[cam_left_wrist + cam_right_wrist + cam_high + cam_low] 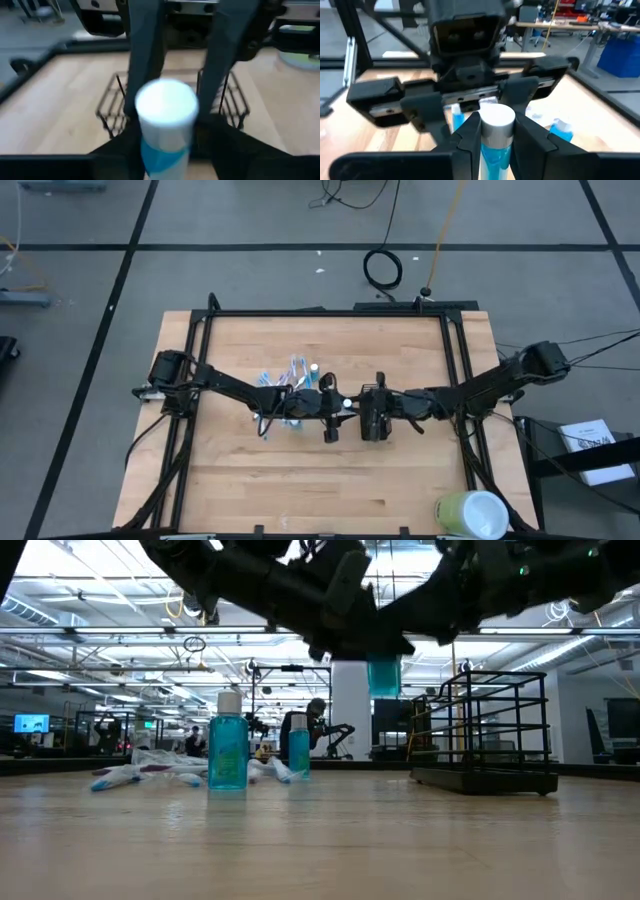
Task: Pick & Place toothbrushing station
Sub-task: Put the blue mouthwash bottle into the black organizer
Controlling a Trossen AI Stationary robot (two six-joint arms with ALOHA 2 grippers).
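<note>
High view is showing both grippers meeting mid-table: right gripper (pixel 496 135) is clamping a blue bottle (pixel 496 142) while left gripper (pixel 172 107) is loosening. Next, carrying it right into the wire rack (pixel 485 730).

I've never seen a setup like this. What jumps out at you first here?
Two dark arms meet over the middle of the wooden table, passing a small blue bottle with a white cap in mid-air: the right gripper clamps it while the left gripper faces it. Below sit the black wire holder, two standing blue bottles, and scattered toothbrushes.
</note>
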